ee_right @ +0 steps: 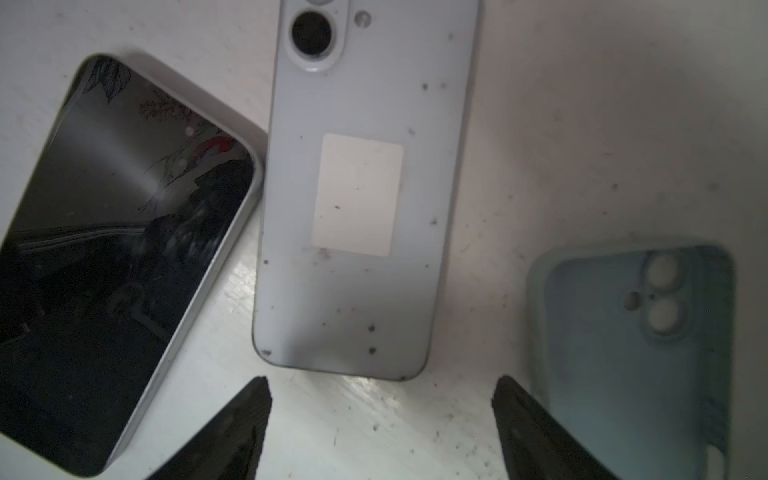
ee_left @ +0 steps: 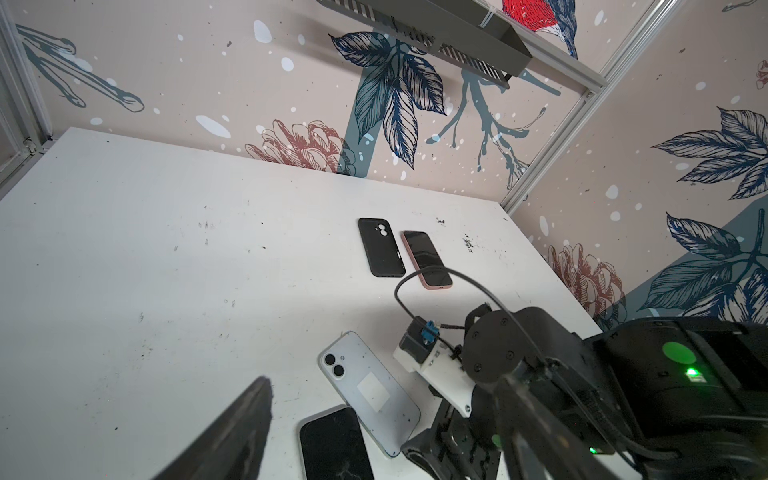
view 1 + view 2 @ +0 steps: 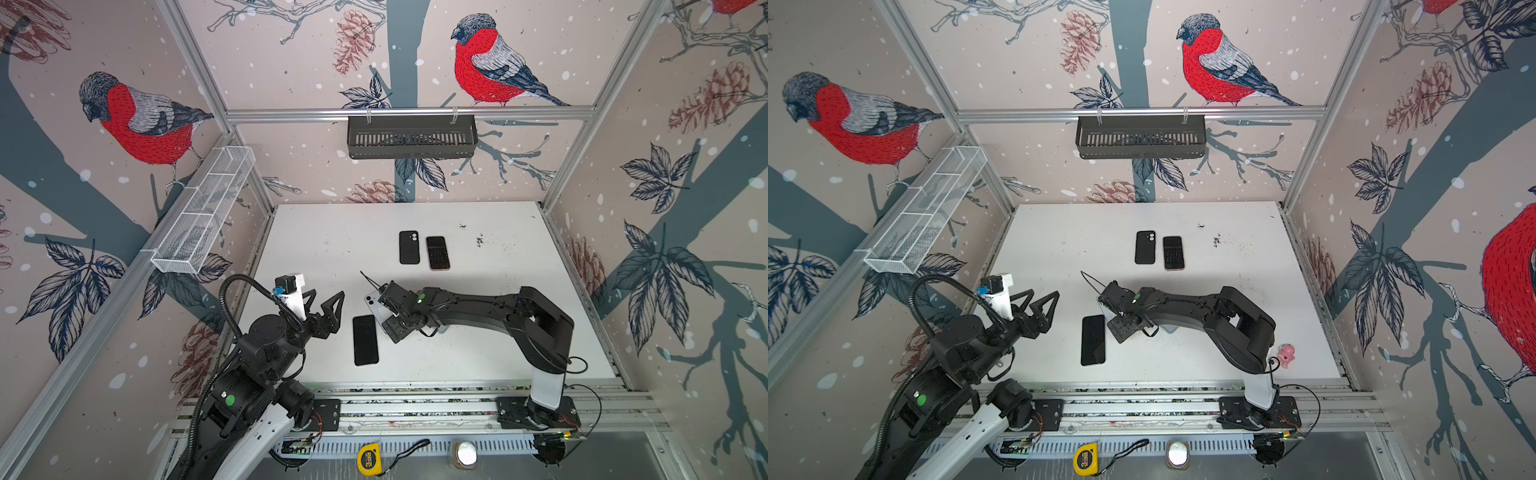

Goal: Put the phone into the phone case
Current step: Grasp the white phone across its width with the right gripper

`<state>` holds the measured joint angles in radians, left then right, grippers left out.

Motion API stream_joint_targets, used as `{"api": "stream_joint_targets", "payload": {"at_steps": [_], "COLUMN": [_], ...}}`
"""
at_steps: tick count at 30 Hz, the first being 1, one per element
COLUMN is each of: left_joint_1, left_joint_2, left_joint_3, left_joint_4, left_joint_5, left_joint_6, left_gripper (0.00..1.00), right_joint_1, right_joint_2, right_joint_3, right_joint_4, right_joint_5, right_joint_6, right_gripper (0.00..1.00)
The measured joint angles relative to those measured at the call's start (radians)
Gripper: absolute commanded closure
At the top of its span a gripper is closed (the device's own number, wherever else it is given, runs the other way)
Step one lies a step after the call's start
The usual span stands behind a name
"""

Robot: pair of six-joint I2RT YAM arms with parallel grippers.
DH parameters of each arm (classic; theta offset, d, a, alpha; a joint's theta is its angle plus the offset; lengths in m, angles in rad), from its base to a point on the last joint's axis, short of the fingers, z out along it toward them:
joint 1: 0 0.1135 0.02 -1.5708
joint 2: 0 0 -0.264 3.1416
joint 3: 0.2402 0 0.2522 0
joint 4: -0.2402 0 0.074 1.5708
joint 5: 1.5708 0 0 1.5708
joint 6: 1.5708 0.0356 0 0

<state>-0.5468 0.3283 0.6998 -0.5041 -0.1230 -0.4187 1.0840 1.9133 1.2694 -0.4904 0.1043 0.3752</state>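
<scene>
A pale phone (image 1: 357,208) lies face down on the white table (image 3: 498,291), its lenses and a white sticker showing; it also shows in a top view (image 3: 371,300) and the left wrist view (image 2: 370,390). A light blue phone case (image 1: 623,353) lies flat beside it. My right gripper (image 1: 380,386) is open and empty, its fingertips just short of the phone's bottom edge. A black-screened phone (image 3: 365,340) lies screen up on the pale phone's other side. My left gripper (image 3: 326,301) hovers open and empty to the left of both phones.
A black case (image 3: 409,247) and a pink-cased phone (image 3: 437,252) lie side by side farther back. A pink toy (image 3: 1286,353) sits behind the right arm. A tape measure (image 3: 368,459) lies off the front edge. A black basket (image 3: 411,135) and a white wire rack (image 3: 203,208) hang on the walls.
</scene>
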Motion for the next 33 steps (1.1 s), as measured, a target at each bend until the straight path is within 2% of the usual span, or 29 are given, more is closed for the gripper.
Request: {"api": "stream_joint_targets", "payload": {"at_steps": [4, 17, 25, 29, 33], "left_joint_1": [0.0, 0.001, 0.001, 0.001, 0.001], "left_joint_2": [0.0, -0.012, -0.016, -0.017, -0.017], "left_joint_3": [0.0, 0.0, 0.0, 0.0, 0.0], "left_joint_4": [0.0, 0.001, 0.001, 0.001, 0.001], "left_joint_5": [0.0, 0.011, 0.011, 0.011, 0.011], "left_joint_6": [0.0, 0.0, 0.0, 0.0, 0.0], "left_gripper": [0.16, 0.16, 0.16, 0.16, 0.16], "right_joint_1": [0.013, 0.011, -0.014, -0.02, -0.024], "right_joint_2": [0.031, 0.137, 0.179, 0.184, 0.174], "right_joint_3": [0.023, 0.107, 0.149, 0.164, 0.172], "right_joint_4": [-0.001, 0.054, 0.1, 0.095, 0.063], "right_joint_5": [-0.012, 0.036, 0.07, 0.072, 0.08], "right_joint_6": [0.015, 0.074, 0.092, 0.092, 0.08], "right_gripper": [0.01, 0.02, 0.1, 0.23, 0.26]}}
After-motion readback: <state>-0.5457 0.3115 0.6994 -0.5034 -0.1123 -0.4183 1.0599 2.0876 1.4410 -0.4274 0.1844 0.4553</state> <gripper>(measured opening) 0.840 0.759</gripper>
